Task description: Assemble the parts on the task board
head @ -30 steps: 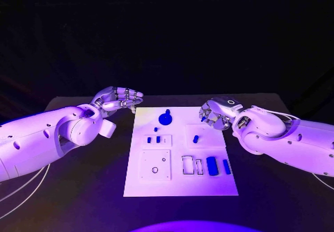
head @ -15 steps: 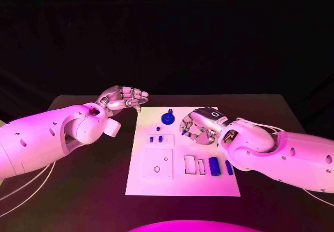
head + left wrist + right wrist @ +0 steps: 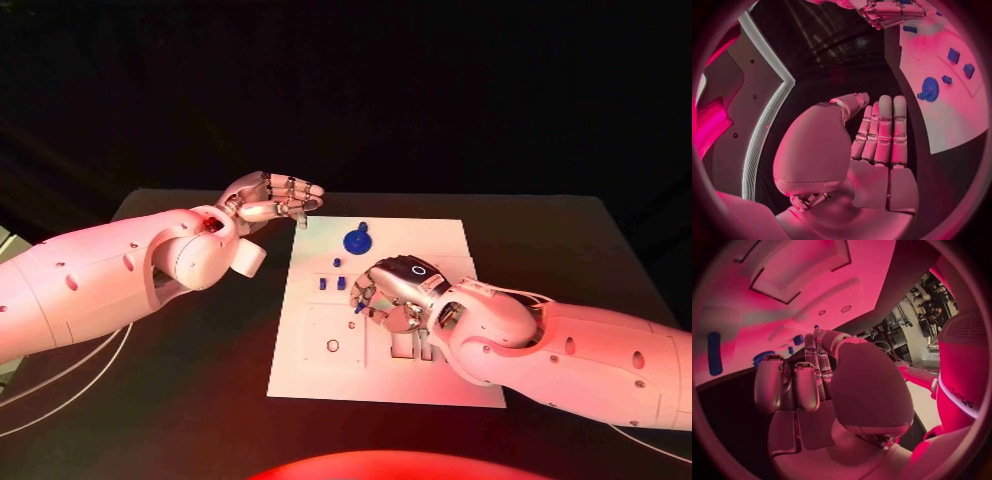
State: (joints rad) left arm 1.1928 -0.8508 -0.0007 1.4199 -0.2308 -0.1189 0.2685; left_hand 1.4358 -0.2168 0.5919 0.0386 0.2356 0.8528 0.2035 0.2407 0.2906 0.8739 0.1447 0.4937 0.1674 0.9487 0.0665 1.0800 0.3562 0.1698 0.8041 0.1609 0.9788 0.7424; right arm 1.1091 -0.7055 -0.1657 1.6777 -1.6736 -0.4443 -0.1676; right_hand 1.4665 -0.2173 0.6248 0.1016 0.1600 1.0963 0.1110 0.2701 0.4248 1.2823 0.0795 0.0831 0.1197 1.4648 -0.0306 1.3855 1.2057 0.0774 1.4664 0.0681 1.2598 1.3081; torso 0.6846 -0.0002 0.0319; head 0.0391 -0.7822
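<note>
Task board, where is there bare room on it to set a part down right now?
The task board's near strip, between the recesses and its near edge, is bare. So is the far right corner beside the round blue part. The middle is crowded: the right hand hangs over it. The left hand is off the far left corner.

The task board lay mid-worktop; my right hand hovered over it, my left hand behind its far-left corner.

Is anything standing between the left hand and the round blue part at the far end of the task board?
Nothing visible does. The left hand hovers off the task board's far left corner, fingers curled, and only bare board lies between it and the round blue part.
</note>
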